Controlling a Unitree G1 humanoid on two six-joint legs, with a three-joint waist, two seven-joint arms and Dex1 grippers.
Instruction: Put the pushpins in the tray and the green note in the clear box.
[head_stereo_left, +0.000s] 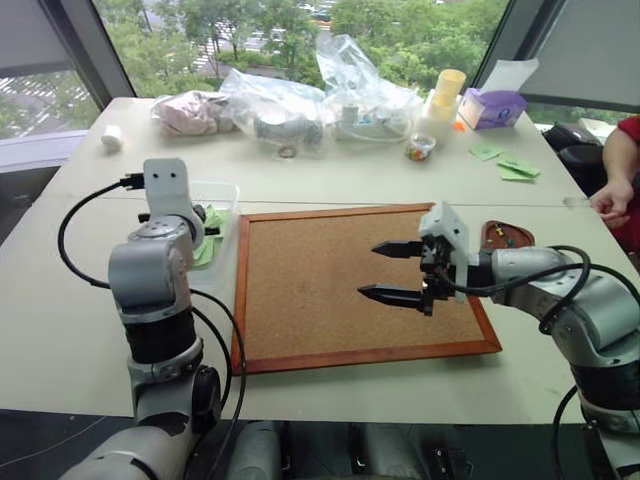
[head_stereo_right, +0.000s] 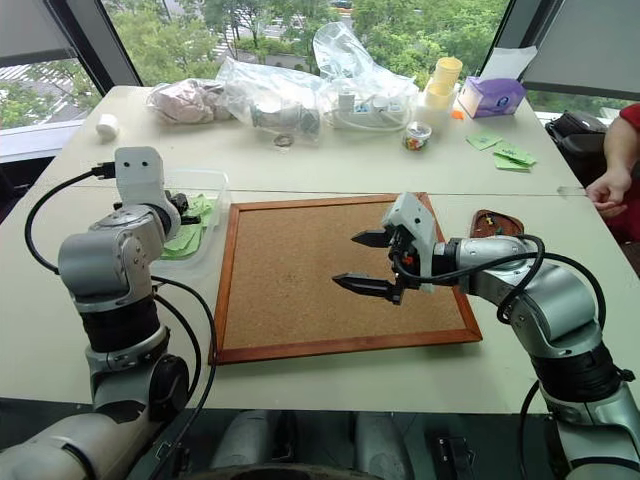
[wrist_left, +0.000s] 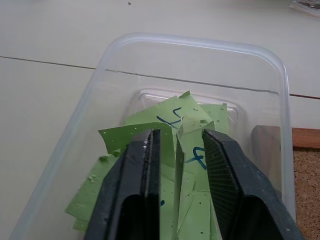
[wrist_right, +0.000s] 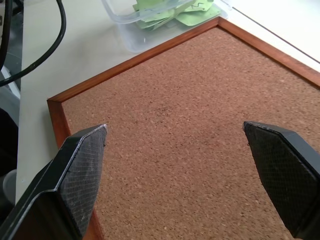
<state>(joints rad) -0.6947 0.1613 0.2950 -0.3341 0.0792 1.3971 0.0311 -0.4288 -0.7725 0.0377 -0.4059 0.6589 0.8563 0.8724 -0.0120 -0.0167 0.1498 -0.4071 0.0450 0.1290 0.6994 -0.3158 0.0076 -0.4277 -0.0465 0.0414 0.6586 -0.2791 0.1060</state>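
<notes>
The left gripper hangs over the clear box, its black ribbed fingers parted a little, with the edge of a green slip standing in the gap between them; whether they pinch it I cannot tell. The box is a shallow, see-through plastic tub with rounded corners, sitting just beside the left edge of the corkboard. In it lies a loose heap of light-green paper slips, speckled and marked with dark scribbles; which one is the green note with the X mark I cannot tell.

The corkboard is a grainy brown sheet in a reddish wood frame, lying flat on the table. Over its right half the right gripper is spread wide, holding nothing, its cross-hatched pads well apart.

Just past the board's right edge sits the tray, a small dark reddish-brown dish; small specks in it may be pushpins, too tiny to make out.

The pale table carries crumpled clear bags along its far side, by windows onto green trees. A person's hand rests at the right edge.
</notes>
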